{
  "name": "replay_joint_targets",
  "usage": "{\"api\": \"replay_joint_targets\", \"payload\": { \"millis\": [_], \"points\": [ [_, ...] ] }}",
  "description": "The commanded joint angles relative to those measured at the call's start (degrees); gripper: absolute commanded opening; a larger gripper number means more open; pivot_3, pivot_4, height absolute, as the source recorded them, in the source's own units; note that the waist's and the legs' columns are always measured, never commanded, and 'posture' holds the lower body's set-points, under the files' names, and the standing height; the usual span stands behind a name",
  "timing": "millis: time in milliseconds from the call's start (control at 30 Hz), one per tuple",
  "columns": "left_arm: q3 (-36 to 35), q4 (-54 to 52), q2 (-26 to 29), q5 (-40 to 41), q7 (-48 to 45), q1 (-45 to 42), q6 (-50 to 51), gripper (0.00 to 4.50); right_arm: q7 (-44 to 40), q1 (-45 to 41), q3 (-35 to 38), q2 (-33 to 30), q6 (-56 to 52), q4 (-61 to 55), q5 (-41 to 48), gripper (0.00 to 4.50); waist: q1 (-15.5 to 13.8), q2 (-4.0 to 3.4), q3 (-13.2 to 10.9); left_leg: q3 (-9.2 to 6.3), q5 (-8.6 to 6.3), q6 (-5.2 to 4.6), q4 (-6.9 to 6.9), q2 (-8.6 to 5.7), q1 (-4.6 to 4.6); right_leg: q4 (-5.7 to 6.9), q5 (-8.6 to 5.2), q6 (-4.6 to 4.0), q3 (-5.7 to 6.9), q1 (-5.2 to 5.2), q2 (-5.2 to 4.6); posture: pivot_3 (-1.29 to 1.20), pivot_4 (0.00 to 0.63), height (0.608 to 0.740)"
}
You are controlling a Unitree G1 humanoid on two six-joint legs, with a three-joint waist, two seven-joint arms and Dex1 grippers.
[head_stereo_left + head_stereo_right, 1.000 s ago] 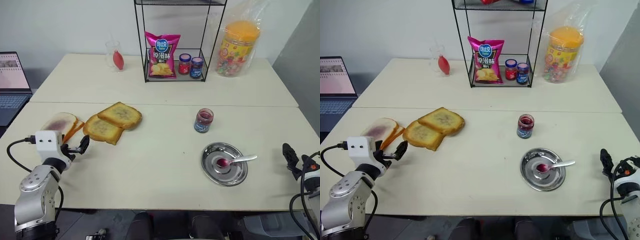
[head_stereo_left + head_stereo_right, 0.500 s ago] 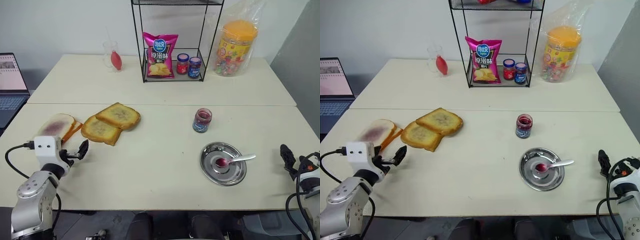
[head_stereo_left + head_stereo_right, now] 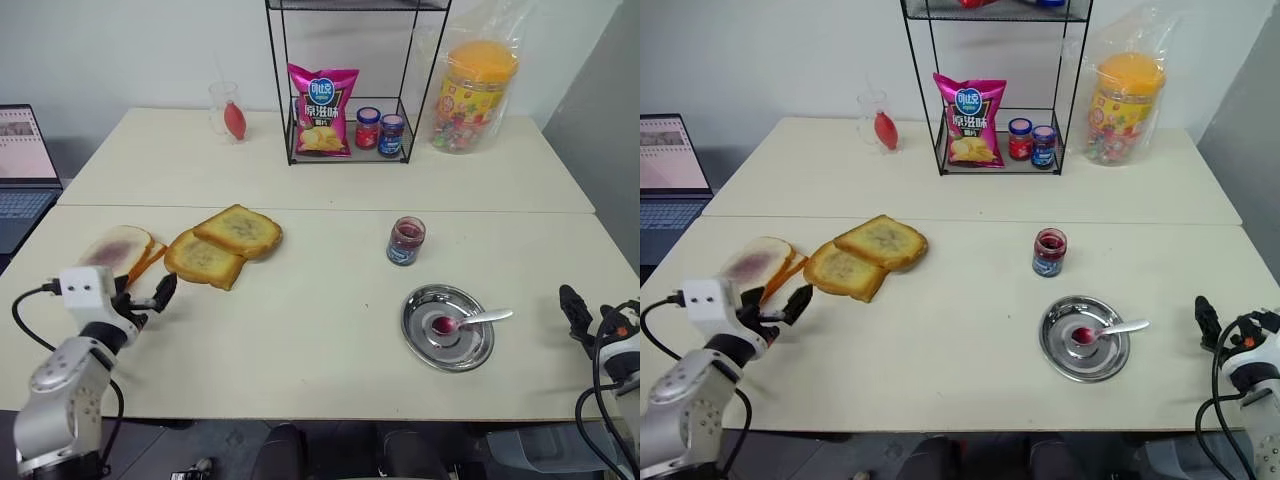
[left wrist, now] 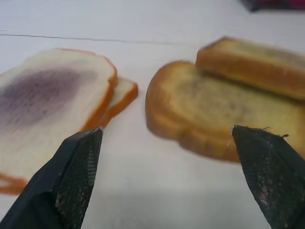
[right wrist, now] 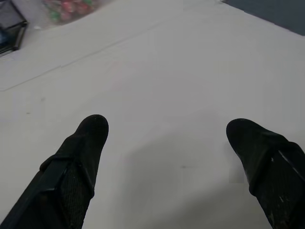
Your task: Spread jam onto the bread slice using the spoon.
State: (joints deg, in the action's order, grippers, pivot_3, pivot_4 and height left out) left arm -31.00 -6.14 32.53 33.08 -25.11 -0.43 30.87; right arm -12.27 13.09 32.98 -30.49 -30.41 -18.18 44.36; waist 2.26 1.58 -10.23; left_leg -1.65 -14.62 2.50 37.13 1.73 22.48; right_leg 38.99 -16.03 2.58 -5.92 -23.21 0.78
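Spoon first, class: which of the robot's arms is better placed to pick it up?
The right. The spoon lies on the steel plate at the table's right, nearer the open right claw. The open left claw sits by the bread slices, far across.

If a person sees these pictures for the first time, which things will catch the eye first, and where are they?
Probably the bright pink chip bag in the black wire rack at the back of the table, with the orange-lidded candy tub to its right. Nearer, two toasted slices overlap on the left, beside pale slices with a purple patch. On the right, a steel plate holds the spoon with red jam, just in front of the open jam jar.
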Motion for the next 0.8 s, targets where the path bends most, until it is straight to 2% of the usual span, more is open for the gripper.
{"api": "replay_joint_targets", "payload": {
  "millis": [33,133,200,267,367,467,533,800],
  "points": [
    [-3.30,-4.40,3.15,11.03,-3.22,-2.67,9.43,4.50,-6.21,-0.27,-0.78,-5.03,-3.91,-8.65,4.48,4.48,0.17,0.02,0.01,-0.01,0.00,0.00,0.00,0.01,0.00,-0.02,0.00,0.00,0.01,0.00,0.00,0.00,0.150,0.740],
    [-5.02,-1.88,4.24,22.00,-2.21,-8.27,19.86,4.50,-9.91,-3.62,-3.14,-11.11,-11.42,-16.03,15.50,4.48,0.32,0.04,0.01,-0.05,0.00,0.00,0.00,0.02,-0.01,-0.02,0.00,0.00,0.04,0.02,0.01,0.00,0.150,0.740],
    [-5.00,1.97,3.70,25.03,0.42,-12.96,24.08,4.50,-13.10,-7.57,-6.81,-15.72,-15.49,-19.91,22.09,4.48,0.51,0.03,-0.01,-0.06,0.00,-0.01,0.03,0.00,0.01,0.03,0.00,0.01,0.05,0.01,0.01,0.00,0.150,0.740],
    [-3.82,6.19,2.42,25.12,3.14,-16.78,26.07,4.50,-16.27,-13.25,-12.10,-19.06,-17.83,-22.16,24.93,4.48,0.74,0.06,0.01,-0.19,0.01,-0.01,0.09,-0.01,0.00,0.05,0.03,0.03,0.14,0.05,0.06,0.00,0.150,0.740],
    [-3.41,10.15,0.12,25.20,5.62,-19.60,26.88,4.50,-19.75,-18.28,-18.12,-21.11,-17.69,-22.71,21.65,4.48,0.75,0.17,0.07,-0.35,0.01,-0.02,0.09,-0.02,0.01,-0.01,0.04,0.02,0.25,0.11,0.10,0.00,0.150,0.740],
    [-4.17,13.92,-1.85,25.25,7.31,-21.19,26.69,4.50,-21.05,-21.97,-21.68,-20.45,-17.02,-21.48,19.61,4.48,0.60,0.28,0.10,-0.43,0.00,0.00,0.14,-0.03,0.23,-0.06,0.05,0.00,0.33,0.01,0.05,0.00,0.150,0.740],
    [-4.79,16.03,-2.41,25.45,8.16,-22.35,26.58,4.50,-21.79,-23.15,-22.84,-20.14,-16.69,-20.78,18.48,4.48,0.35,0.37,0.09,-0.49,0.00,0.00,0.15,-0.07,0.40,-0.08,0.19,-0.23,0.40,-0.10,-0.01,0.00,0.150,0.740],
    [-4.33,22.42,-3.63,24.34,9.01,-26.48,25.39,4.50,-20.92,-26.61,-24.67,-17.29,-16.71,-19.80,16.95,4.48,-0.35,0.41,0.07,-0.57,0.00,0.01,0.16,-0.08,0.37,-0.05,0.20,-0.24,0.47,-0.09,-0.02,0.00,0.150,0.740]
  ]
}}
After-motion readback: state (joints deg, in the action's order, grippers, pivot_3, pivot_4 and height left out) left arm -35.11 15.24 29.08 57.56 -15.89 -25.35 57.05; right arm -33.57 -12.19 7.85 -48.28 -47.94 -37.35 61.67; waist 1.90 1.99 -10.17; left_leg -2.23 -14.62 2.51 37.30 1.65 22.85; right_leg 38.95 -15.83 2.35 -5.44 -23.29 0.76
